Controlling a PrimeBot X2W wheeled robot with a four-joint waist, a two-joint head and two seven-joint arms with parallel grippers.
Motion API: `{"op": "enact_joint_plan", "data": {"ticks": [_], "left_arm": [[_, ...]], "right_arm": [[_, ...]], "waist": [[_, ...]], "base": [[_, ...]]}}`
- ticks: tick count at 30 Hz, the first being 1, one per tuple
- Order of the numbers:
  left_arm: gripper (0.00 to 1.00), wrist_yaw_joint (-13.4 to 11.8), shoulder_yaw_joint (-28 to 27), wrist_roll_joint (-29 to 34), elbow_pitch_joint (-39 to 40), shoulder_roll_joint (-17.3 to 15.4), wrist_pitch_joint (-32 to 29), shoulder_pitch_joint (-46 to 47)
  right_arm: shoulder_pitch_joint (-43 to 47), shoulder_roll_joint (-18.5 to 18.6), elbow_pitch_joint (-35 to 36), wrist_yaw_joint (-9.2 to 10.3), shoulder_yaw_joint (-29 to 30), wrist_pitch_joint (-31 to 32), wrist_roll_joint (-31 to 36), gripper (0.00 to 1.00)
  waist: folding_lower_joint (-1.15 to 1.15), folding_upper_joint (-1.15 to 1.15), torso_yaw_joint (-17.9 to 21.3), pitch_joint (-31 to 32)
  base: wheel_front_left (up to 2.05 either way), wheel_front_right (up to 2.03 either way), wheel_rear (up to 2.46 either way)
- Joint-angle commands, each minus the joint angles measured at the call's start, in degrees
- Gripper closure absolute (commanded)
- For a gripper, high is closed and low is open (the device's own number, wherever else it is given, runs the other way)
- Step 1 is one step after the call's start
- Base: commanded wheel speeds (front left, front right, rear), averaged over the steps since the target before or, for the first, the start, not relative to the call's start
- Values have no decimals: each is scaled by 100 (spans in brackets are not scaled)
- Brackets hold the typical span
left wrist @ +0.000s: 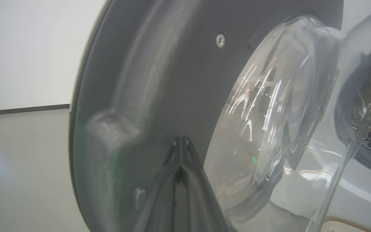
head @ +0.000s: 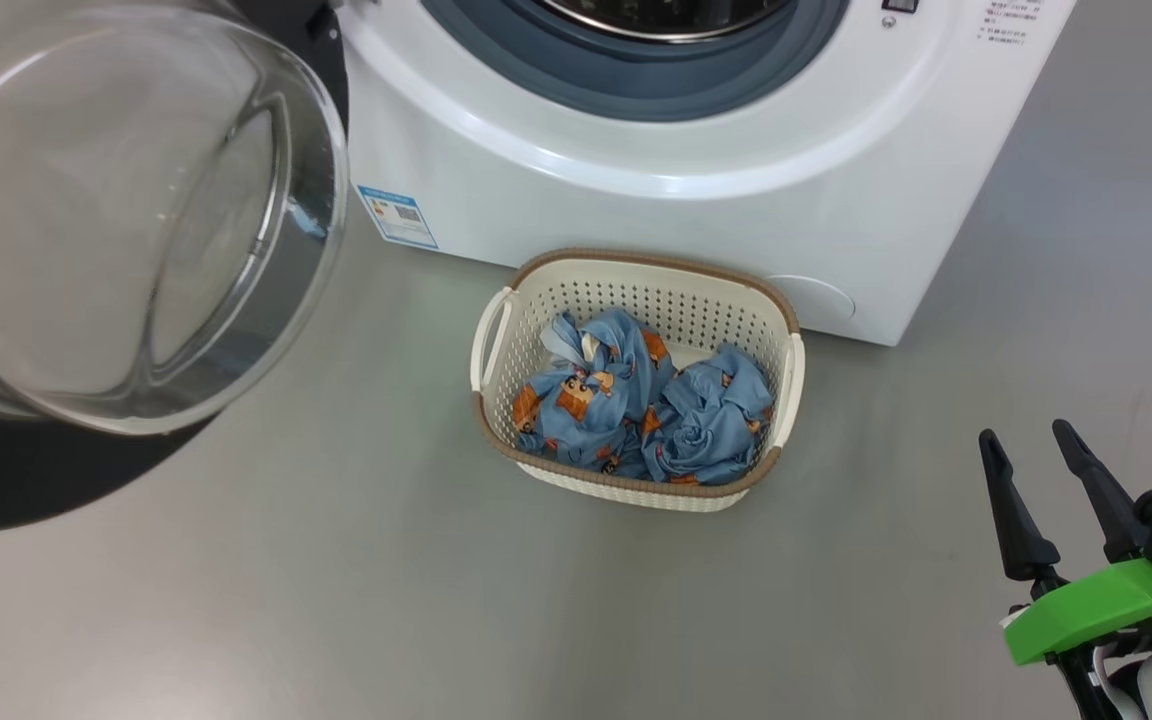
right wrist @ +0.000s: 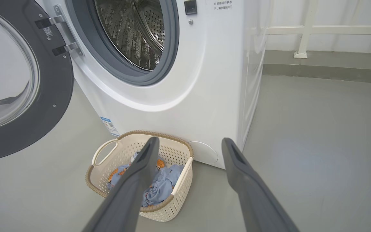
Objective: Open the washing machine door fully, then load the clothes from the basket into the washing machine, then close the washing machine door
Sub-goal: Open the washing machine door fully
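Bright, even light; glare streaks the washing machine door, blurred close-up.

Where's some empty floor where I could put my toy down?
Bare floor lies between the open door and the basket, and more between the basket and the right arm's fingers. It's crowded where the basket sits close to the washing machine, and the clothes fill the basket.

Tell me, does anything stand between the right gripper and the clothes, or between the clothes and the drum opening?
Nothing visible does. The right gripper is open beside the basket, and the clothes lie uncovered in it. The washing machine door is swung aside, leaving the drum opening free.
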State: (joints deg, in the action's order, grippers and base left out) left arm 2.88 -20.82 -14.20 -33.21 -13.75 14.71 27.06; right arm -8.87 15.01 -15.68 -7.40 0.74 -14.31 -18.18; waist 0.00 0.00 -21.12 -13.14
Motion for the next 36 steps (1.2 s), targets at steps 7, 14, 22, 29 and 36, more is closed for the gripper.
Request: {"op": "enact_joint_plan", "data": {"ticks": [7,14,22,29,36], "left_arm": [[100,51,-572,184,-391,-568,29,571],[100,57,-857,334,-846,-760,29,889],[100,117,-1081,492,-1173,-934,29,1110],[100,260,-1183,575,-1279,-918,29,1127],[100,385,-1323,552,-1137,-791,29,829]], "right_arm": [[-211,104,131,-9,-190,-69,52,0],[-291,98,146,-9,-240,-69,82,0],[-387,122,145,-9,-283,-69,104,0],[-374,103,99,-9,-288,-69,93,0],[-280,14,53,-9,-301,-69,62,0]], "waist": [[0,0,148,-246],[0,0,230,-374],[0,0,291,-482],[0,0,277,-369],[0,0,276,-124]], "base": [[0,0,0],[0,0,0],[0,0,0],[0,0,0],[0,0,0]]}}
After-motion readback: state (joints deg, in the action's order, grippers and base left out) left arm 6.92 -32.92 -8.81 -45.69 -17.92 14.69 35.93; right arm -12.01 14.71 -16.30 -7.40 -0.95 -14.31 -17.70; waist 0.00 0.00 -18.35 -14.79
